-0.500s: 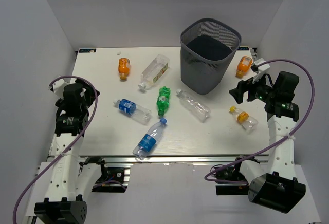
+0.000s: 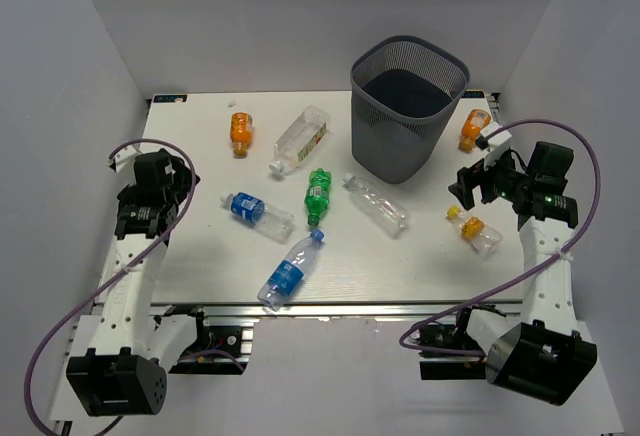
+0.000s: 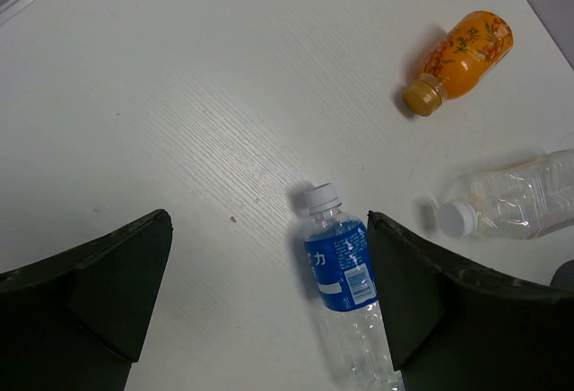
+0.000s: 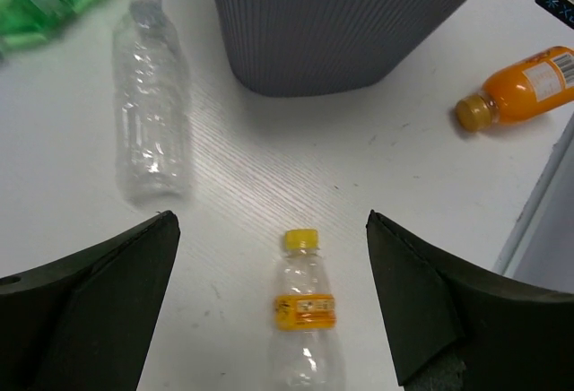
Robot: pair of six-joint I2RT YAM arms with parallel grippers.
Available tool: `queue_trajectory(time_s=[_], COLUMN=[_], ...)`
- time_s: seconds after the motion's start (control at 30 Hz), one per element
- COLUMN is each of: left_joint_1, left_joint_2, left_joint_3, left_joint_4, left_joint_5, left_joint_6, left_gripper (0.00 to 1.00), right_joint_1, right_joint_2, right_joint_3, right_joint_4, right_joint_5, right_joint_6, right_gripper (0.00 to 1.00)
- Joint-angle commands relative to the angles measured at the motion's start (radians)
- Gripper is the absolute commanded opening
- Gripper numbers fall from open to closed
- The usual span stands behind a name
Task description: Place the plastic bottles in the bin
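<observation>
none of the plastic bottles (image 2: pixel 318 194) is in the bin (image 2: pixel 395 141) yet. all eight lie scattered on the table (image 2: pixel 200 256), and the bin stands toward its far right corner.

your right claw (image 4: pixel 271 230) is spread wide and holds nothing. it hovers near the right edge over the yellow-capped bottle (image 4: pixel 305 319). that bottle lies almost centred between the two fingers, cap toward the bin, with its long axis crossing the line the fingers close along. i judge a straight drop should bracket its body with no wrist turn.

your left claw (image 3: pixel 267 256) is just as wide and empty, near the left edge. the blue-label bottle (image 3: pixel 345 270) below it sits off-centre, close to the finger on the right of that view, cap pointing away. you would need to shift that way first.

the right arm is nearer the bin, so it looks the better one to start with.
</observation>
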Motion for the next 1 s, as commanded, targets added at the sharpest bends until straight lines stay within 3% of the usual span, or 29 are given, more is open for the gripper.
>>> queue_trajectory(time_s=[0.0,0.1,0.3,0.5,0.77,0.97], left_joint_1=[-0.004,-0.004,-0.136,-0.279,-0.294,-0.294], left_joint_2=[0.022,0.056,0.222,0.387,0.417,0.466], left_joint_3=[0.006,-0.021,0.014,0.109,0.117,0.252], left_joint_4=[0.064,0.125,0.113,0.121,0.175,0.091], left_joint_5=[0.036,0.049,-0.075,-0.211,-0.222,-0.247], left_joint_6=[-0.023,-0.042,-0.095,-0.091,-0.096,-0.053], left_gripper=[0.98,0.98,0.98,0.98,0.98,0.98], right_joint_1=[-0.001,-0.001,-0.022,-0.074,-0.101,-0.102], right_joint_2=[0.03,0.071,0.148,0.232,0.37,0.459], right_joint_3=[-0.047,-0.068,-0.148,-0.203,-0.249,-0.291], right_joint_4=[-0.025,-0.106,-0.153,-0.03,0.123,0.249], right_joint_5=[0.096,0.145,0.258,0.309,0.308,0.234], right_joint_6=[-0.144,-0.268,-0.44,-0.479,-0.485,-0.424], right_gripper=[0.89,0.89,0.89,0.89,0.89,0.88])
